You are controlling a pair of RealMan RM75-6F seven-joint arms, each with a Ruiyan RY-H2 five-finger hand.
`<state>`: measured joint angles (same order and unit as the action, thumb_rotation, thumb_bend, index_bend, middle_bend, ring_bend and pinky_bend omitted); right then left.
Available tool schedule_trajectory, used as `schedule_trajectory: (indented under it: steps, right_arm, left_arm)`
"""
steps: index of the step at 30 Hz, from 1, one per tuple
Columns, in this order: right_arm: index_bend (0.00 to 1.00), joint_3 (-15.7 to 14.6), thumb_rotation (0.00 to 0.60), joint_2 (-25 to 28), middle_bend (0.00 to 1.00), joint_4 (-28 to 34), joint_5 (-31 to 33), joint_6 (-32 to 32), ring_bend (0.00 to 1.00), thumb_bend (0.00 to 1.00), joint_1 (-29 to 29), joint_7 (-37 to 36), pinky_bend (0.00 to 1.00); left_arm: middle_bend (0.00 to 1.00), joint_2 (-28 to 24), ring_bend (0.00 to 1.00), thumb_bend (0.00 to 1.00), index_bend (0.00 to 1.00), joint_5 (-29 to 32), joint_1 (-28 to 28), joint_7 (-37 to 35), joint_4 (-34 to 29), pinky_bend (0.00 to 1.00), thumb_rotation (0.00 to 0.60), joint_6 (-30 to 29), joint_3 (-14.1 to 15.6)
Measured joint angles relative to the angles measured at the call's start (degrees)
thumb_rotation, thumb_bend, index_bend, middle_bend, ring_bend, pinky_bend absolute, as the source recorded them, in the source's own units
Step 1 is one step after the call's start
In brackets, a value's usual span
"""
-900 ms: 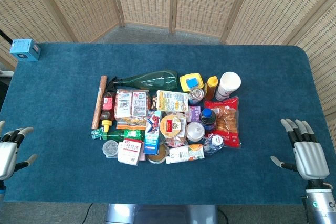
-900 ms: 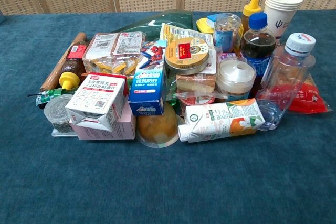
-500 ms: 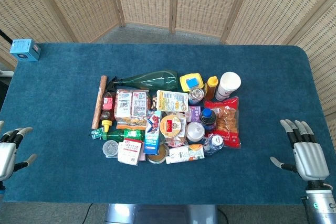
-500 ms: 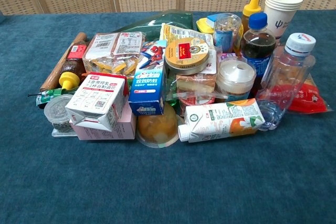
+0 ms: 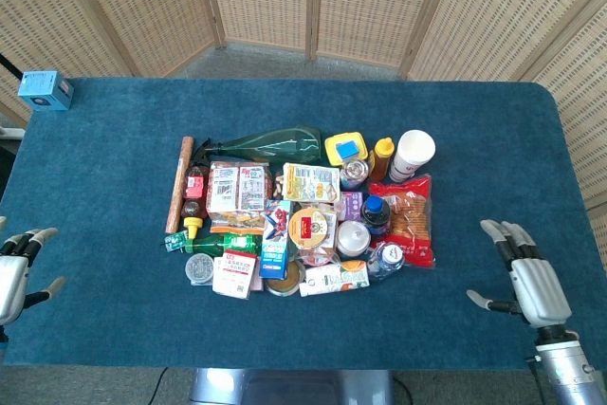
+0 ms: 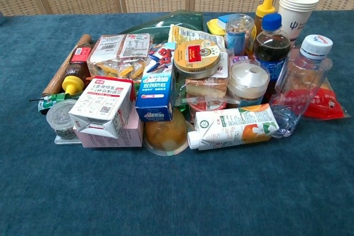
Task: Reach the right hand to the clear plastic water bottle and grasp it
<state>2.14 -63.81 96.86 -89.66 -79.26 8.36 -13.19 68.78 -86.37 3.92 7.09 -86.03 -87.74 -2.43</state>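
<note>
While splayed, right hand [image 5: 527, 280], ribbed clear water bottle [image 6: 298, 91]

— Where's free room for you?
— Bare blue table [image 5: 474, 187] right of the pile, btwn it & your right hand [image 5: 524, 277]. Near edge bare too.
— What blocks you at the clear water bottle [image 6: 301, 89]?
— Its right side's free apart from the red snack bag [image 6: 326, 103] lying low behind it. Left: dark cola bottle [image 6: 270, 45] touching, orange juice carton [image 6: 232, 126] at its base. Paper cups [image 6: 297, 9] stand farther back.
</note>
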Motion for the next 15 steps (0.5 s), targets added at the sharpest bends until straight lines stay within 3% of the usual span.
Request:
schedule_trajectory:
  steps: [4,15]
  right_arm:
    - [0.0,-0.65,0.598,-0.21,0.0,0.53,-1.71,2.99,0.0,0.0,2.11,-4.88,0.0]
    - [0.0,-1.24,0.6,-1.95,0.0,1.83,-3.25,9.35,0.0,0.0,7.44,-8.91,0.0]
  left_arm:
    - [0.33,0.01,0.34,0.0,0.25,0.09,0.09,-0.01,0.09,0.0,0.6,0.21,-0.01]
    - [0.33,-0.33,0.34,0.0,0.25,0.99,-0.76,-1.18,0.7,0.0,0.6,-0.37,-0.08]
